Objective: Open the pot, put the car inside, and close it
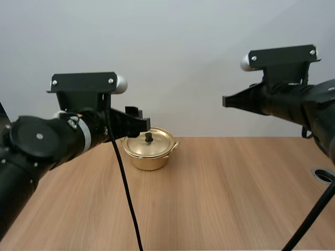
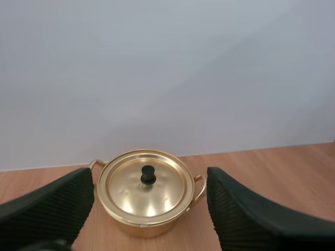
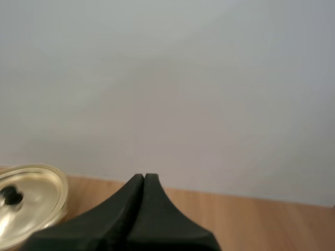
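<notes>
A small gold pot [image 1: 150, 149] with its lid on and a black knob [image 1: 148, 137] stands on the wooden table [image 1: 220, 198] left of centre, toward the back. My left gripper [image 1: 138, 123] hovers just in front of and well above the pot, open. In the left wrist view its ribbed fingers [image 2: 47, 209] stand wide apart on either side of the pot [image 2: 146, 192], with nothing between them. My right gripper [image 1: 226, 100] hangs high over the table's right side, well away from the pot, its fingers [image 3: 144, 183] pressed together as one dark wedge. The pot's lid [image 3: 23, 201] shows beside that wedge.
A round grommet hole [image 1: 324, 174] sits in the table near the right edge. A plain light wall stands behind the table's back edge. Bare wood stretches across the front and right of the table.
</notes>
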